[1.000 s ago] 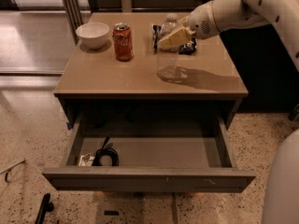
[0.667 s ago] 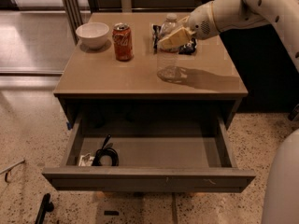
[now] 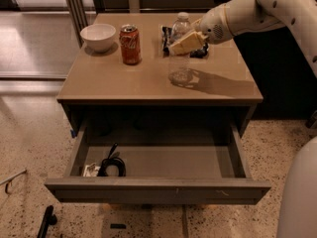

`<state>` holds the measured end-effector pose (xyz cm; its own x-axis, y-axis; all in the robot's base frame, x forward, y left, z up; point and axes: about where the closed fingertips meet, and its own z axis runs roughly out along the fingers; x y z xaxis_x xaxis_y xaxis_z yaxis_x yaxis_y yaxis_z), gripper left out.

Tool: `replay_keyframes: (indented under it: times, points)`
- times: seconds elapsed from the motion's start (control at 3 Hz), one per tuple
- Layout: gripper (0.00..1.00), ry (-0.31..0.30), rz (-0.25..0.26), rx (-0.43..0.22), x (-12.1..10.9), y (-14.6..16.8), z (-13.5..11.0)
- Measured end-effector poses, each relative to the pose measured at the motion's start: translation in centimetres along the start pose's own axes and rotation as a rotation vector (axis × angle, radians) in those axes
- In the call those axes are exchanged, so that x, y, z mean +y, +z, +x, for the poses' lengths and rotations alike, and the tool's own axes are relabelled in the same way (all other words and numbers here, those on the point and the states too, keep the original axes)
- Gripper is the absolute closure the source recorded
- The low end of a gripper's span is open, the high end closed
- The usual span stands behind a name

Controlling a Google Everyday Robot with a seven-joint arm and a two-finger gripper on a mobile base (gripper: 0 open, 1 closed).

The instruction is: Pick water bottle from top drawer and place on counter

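Observation:
The water bottle [image 3: 181, 68] is clear with a white cap and stands upright on the counter [image 3: 124, 83], right of centre, its base on the surface. My gripper [image 3: 186, 42] reaches in from the upper right, and its tan fingers [image 3: 184, 43] are open around the bottle's middle. The top drawer [image 3: 158, 190] is pulled fully open below the counter, and its grey floor holds no bottle.
A red soda can [image 3: 131, 44] and a white bowl [image 3: 98, 36] stand on the counter's back left. A dark flat object [image 3: 166, 35] lies behind the bottle. A black cable [image 3: 112, 164] and a small white item [image 3: 90, 170] lie in the drawer's left front corner. Speckled floor surrounds the cabinet.

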<state>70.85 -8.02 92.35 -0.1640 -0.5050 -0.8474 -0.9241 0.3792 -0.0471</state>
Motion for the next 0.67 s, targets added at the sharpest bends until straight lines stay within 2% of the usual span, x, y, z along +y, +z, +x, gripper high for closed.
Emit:
replay_keyframes:
  times: [0.33,0.67]
  points:
    - [0.00,0.000,0.000,0.000,0.00,0.00,0.00]
    - [0.00,0.000,0.000,0.000,0.00,0.01,0.00]
